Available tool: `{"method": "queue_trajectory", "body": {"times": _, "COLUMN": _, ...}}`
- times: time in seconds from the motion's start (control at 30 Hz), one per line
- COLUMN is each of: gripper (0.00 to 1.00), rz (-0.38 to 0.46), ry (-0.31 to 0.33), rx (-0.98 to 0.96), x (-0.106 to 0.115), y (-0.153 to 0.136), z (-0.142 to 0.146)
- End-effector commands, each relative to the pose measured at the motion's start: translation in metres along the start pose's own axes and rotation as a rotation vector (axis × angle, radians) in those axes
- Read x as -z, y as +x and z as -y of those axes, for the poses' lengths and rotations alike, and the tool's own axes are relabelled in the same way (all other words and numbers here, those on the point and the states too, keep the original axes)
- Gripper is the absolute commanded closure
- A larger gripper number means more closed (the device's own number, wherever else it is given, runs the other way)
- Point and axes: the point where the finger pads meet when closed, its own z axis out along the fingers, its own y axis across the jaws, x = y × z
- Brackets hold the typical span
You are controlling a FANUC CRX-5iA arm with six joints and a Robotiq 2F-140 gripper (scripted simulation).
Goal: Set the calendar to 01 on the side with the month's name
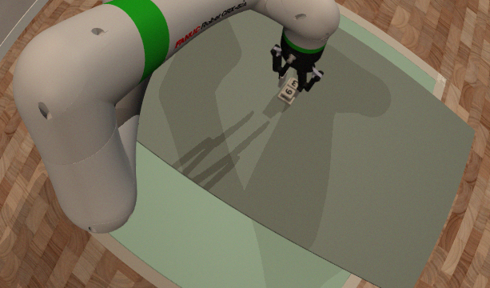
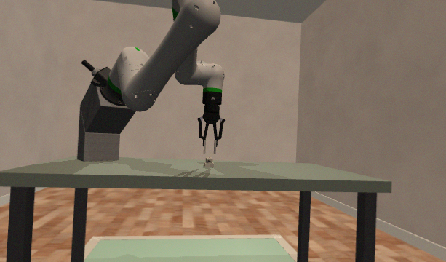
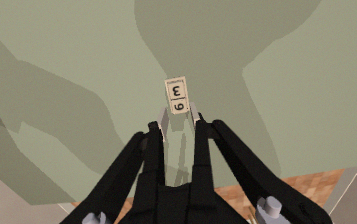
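The small cream calendar (image 1: 292, 99) (image 2: 209, 164) stands on the grey-green table (image 1: 348, 180) (image 2: 208, 180) (image 3: 79, 50), its tray flat and two cubes side by side in it. From above, one cube (image 1: 294, 84) (image 3: 175, 90) shows a 3 on top, and the other cube (image 1: 289, 94) (image 3: 179, 106) shows a 6 or a 9. The side with the month's name is too small to read. My gripper (image 1: 292, 86) (image 2: 209, 152) (image 3: 178, 111) hangs straight above the calendar, a short way over it. Its fingers stand partly apart with nothing between them.
The robot's base (image 2: 99, 135) stands on the table's back left. The big arm link (image 1: 81, 100) hides the table's left part in the top view. A pale green mat (image 1: 197, 240) (image 2: 186, 251) lies on the wooden floor under the table.
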Motion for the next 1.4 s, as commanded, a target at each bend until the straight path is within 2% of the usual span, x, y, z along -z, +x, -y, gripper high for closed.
{"method": "queue_trajectory", "body": {"times": 0.0, "gripper": 0.72, "rz": 0.0, "ry": -0.001, "rx": 0.0, "x": -0.0051, "y": 0.0001, "z": -0.0004}}
{"method": "queue_trajectory", "body": {"times": 0.47, "gripper": 0.72, "rz": 0.0, "ry": -0.001, "rx": 0.0, "x": -0.0122, "y": 0.0, "z": -0.0006}}
{"method": "queue_trajectory", "body": {"times": 1.37, "gripper": 0.72, "rz": 0.0, "ry": -0.001, "rx": 0.0, "x": -0.0125, "y": 0.0, "z": -0.0006}}
